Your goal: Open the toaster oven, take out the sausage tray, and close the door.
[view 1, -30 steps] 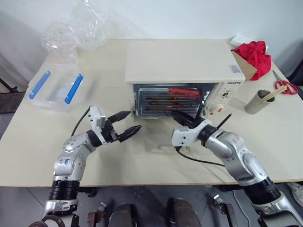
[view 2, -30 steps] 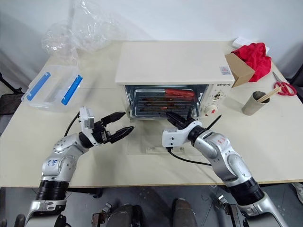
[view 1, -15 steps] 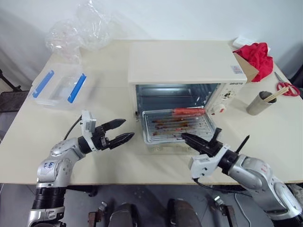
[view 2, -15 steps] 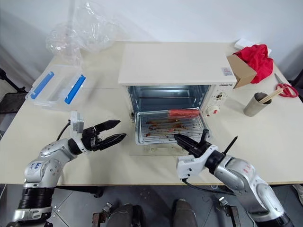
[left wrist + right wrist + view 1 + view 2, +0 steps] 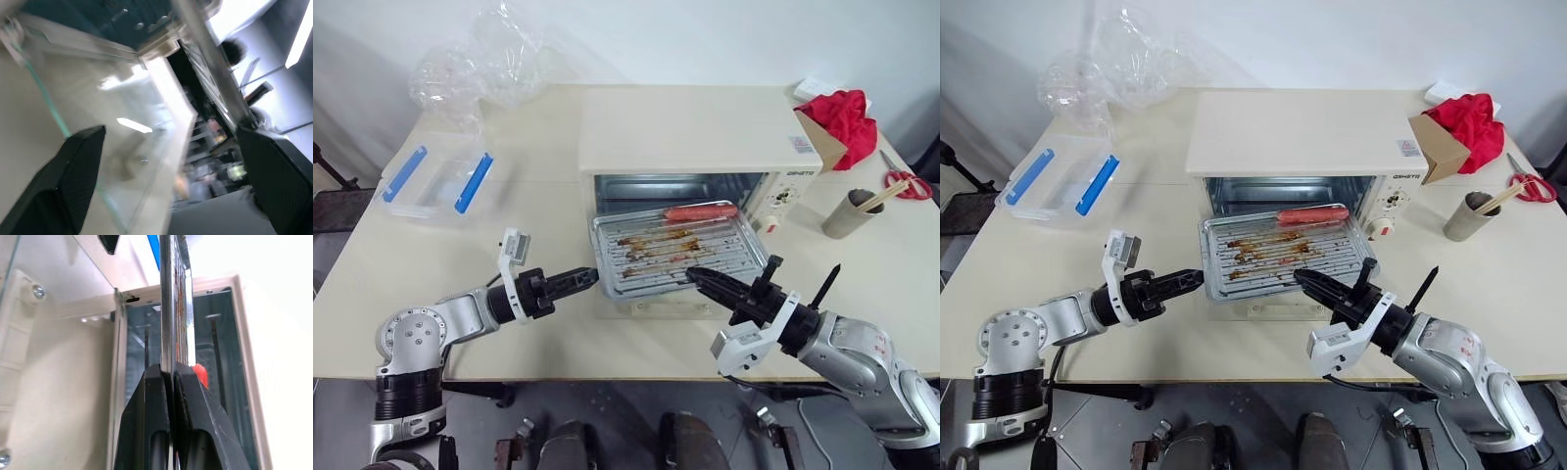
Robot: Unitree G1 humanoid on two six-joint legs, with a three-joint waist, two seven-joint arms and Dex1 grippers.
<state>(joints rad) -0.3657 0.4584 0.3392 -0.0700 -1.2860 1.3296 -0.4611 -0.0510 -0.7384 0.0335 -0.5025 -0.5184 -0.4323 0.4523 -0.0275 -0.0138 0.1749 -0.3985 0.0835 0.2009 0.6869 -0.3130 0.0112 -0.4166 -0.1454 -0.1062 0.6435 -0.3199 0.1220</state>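
A clear box (image 5: 435, 183) with blue clips is sitting left, crumpled plastic (image 5: 475, 61) behind it; red cloth (image 5: 840, 110), scissors (image 5: 905, 183) and what may be a cup (image 5: 853, 211) are lying right.

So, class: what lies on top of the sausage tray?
One red sausage at the far edge of the sausage tray, plus brown grease stains. The right fingers cover part of its near rim.

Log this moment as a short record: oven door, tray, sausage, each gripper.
toaster oven: on the table, cavity open
door: folded down flat in front
sausage tray: drawn mostly out over the door
sausage: on the tray's far edge
right gripper: shut on the tray's near rim
left gripper: open, beside the tray's left corner, holding nothing
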